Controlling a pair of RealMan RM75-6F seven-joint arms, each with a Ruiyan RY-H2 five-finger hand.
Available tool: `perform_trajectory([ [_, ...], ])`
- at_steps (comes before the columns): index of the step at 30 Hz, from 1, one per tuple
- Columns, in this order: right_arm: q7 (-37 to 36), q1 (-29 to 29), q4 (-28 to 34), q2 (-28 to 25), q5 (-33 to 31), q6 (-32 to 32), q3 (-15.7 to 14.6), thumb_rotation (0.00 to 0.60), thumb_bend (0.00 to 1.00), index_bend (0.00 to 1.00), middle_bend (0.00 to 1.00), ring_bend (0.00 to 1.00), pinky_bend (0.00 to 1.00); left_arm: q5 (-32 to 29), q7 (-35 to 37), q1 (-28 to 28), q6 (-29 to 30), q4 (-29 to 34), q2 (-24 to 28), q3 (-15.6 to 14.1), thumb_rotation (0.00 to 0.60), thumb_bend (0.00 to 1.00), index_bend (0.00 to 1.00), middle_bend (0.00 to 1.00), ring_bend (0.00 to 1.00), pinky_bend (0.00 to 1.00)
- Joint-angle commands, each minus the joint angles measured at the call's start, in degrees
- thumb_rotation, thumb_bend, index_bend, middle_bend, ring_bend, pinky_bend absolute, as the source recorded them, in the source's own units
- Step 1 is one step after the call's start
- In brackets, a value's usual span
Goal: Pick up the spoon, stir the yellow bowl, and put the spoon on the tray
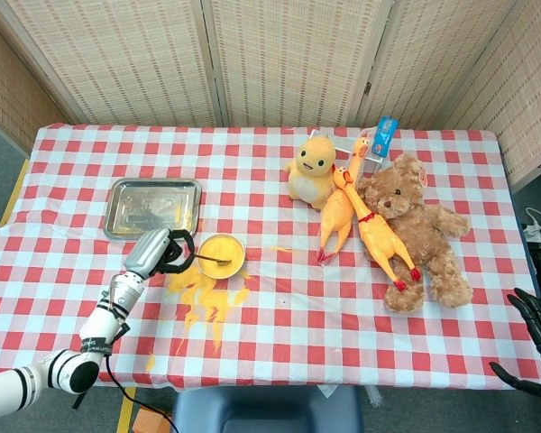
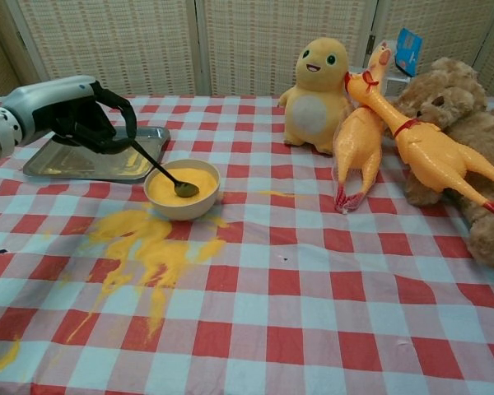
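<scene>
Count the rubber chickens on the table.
2. One rubber chicken lies between the yellow plush and teddy bear; the other rubber chicken lies across the bear. None seems hidden.

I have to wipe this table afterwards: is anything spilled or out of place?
Yes. Yellow powder is spilled across the tablecloth in front of the yellow bowl, trailing toward the near edge, while the left hand holds the spoon in the bowl.

A table (image 1: 252,162) under red-and-white checked cloth filled the frame. On it lay a metal tray (image 1: 153,207) at left, a yellow bowl (image 1: 222,255) beside spilled yellow powder (image 1: 207,302), and plush toys (image 1: 415,230) at right.
</scene>
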State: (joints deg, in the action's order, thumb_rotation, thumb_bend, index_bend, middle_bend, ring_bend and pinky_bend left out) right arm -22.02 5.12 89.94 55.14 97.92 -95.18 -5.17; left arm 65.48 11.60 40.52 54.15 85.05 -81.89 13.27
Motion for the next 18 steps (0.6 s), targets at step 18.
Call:
perform_trajectory([
  [18, 0.1, 0.0, 0.1, 0.0, -0.2, 0.2, 0.2, 0.600, 0.09, 0.00, 0.00, 0.00, 0.00, 4.8, 2.4, -1.7, 5.0, -1.0, -1.3, 0.8, 0.600, 0.75, 0.85, 1.00, 1.00, 1.00],
])
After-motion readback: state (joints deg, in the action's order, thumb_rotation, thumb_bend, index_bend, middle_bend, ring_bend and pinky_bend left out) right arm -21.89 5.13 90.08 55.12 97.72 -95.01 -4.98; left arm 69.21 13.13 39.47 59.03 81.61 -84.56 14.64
